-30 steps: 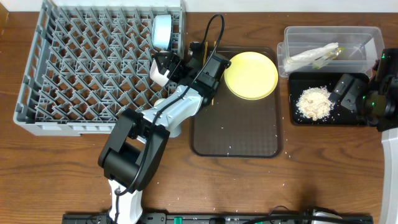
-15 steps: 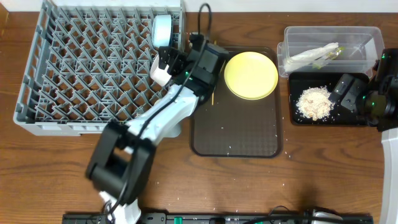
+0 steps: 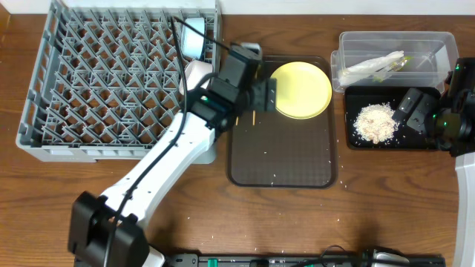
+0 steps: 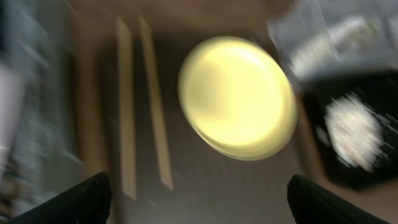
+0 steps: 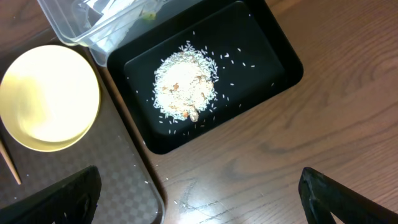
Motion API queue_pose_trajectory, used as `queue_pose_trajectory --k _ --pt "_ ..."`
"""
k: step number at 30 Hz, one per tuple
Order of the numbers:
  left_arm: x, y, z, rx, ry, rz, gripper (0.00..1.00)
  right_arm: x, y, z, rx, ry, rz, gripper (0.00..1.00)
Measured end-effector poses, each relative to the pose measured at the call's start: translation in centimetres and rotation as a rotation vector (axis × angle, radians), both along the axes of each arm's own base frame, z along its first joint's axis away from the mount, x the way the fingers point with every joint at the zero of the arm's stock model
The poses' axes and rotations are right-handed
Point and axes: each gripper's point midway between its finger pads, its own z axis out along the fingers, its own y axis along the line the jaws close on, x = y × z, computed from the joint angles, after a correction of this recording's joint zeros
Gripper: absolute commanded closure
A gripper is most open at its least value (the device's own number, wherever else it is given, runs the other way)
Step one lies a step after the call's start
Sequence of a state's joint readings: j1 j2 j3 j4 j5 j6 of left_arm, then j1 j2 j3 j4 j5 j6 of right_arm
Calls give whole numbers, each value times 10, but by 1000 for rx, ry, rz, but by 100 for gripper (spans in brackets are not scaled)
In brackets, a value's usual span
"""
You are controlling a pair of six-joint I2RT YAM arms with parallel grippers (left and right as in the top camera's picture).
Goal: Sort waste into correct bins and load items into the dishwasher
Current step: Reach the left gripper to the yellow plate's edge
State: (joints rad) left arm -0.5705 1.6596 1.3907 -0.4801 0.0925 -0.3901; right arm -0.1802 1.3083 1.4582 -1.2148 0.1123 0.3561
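Note:
My left gripper (image 3: 264, 95) hangs open and empty over the brown tray, just left of the yellow plate (image 3: 300, 89). The blurred left wrist view shows the plate (image 4: 236, 96) ahead of the left gripper (image 4: 202, 205), with two chopsticks (image 4: 142, 109) to its left. The grey dish rack (image 3: 111, 81) holds a light blue bowl (image 3: 194, 37) on edge and a white dish (image 3: 194, 74), cup or bowl I cannot tell. The clear tub (image 3: 397, 55) holds the napkin (image 3: 371, 65) and wrapper. Rice crumbs (image 3: 375, 121) lie in the black tray (image 3: 386, 137). My right gripper (image 3: 415, 110) is open by that tray.
The brown serving tray (image 3: 282, 159) lies between the rack and the bins, with stray crumbs on it. The right wrist view shows the black tray (image 5: 273, 56), the plate (image 5: 48, 96), one chopstick end (image 5: 9, 162) and bare wooden table (image 5: 280, 162) under the right gripper (image 5: 205, 199).
The left arm swung right from the rack's edge to over the brown tray, leaving the white dish in the rack. The right arm has not moved.

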Motion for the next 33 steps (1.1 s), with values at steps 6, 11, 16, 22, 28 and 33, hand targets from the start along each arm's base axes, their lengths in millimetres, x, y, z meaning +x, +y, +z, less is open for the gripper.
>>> queue_pose_trajectory --k 6,11,16,22,28,33 --pt "-10 -19 -44 -88 206 74 7 0 0 0 0 0 0 1" --pt "-5 -16 -84 -87 311 219 20 0 0 0 0 0 0 1" --pt "7 -9 -115 -45 311 354 33 0 0 0 0 0 0 1" --pt "21 -19 -125 -55 235 446 37 0 0 0 0 0 0 1" --pt "17 -25 -155 3 234 468 38 0 0 0 0 0 0 1" --pt "16 -21 -175 46 242 477 38 0 0 0 0 0 0 1"
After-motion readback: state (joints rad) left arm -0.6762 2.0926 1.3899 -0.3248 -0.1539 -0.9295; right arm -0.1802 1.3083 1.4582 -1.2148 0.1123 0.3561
